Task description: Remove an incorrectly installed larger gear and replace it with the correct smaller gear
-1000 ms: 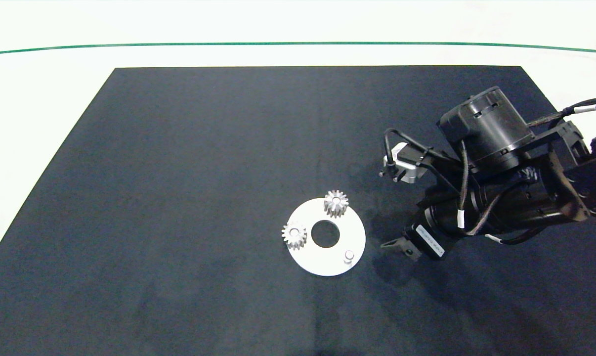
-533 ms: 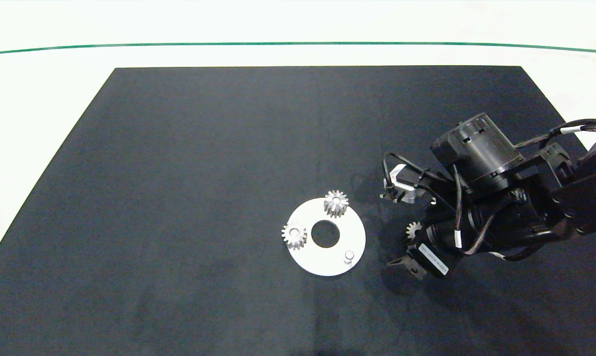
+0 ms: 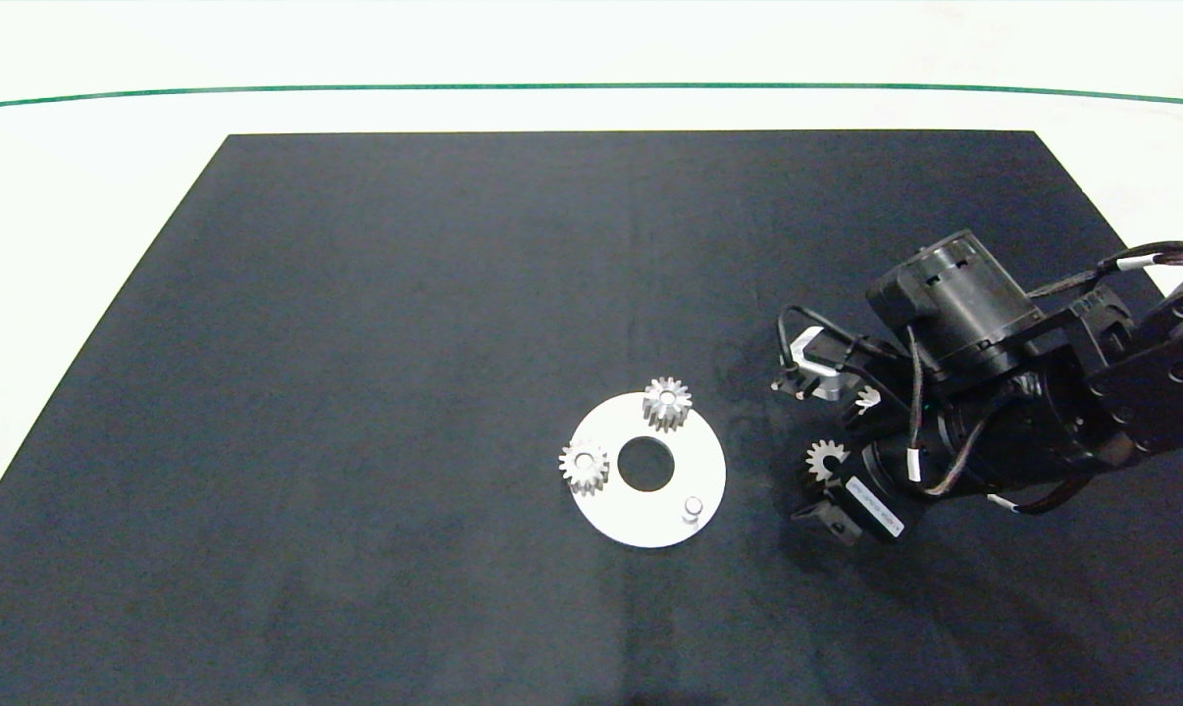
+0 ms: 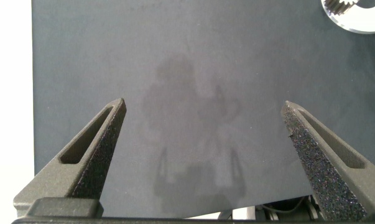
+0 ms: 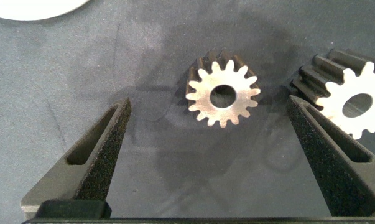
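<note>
Right gripper (image 5: pixel 209 155) is hanging low over the black mat (image 3: pixel 356 343) right of its middle, grey foam-padded fingers (image 5: pixel 100 155) spread wide, gripping nothing. Small grey metal spur gear with a round centre hole (image 5: pixel 223 94) is lying flat on the mat between the two fingers, touching neither; in the head view the same gear (image 3: pixel 825 459) is peeking out beside the dark arm, just right of the white round disc (image 3: pixel 606 515). A second grey metal gear (image 5: pixel 352 99) is lying just beside the first, partly behind one finger; cannot tell if it is the larger one.

White round disc with a big centre hole is sitting toward the mat's near-middle, with one bare short metal peg (image 3: pixel 693 507) on its near-right part. Two grey toothed gears are sitting on the disc: one (image 3: pixel 584 467) at its left rim, one (image 3: pixel 666 402) at its far rim.

Left gripper (image 4: pixel 206 143) is hovering over bare mat, fingers (image 4: pixel 94 149) wide apart, empty; the disc's edge is showing at one corner of its view.
</note>
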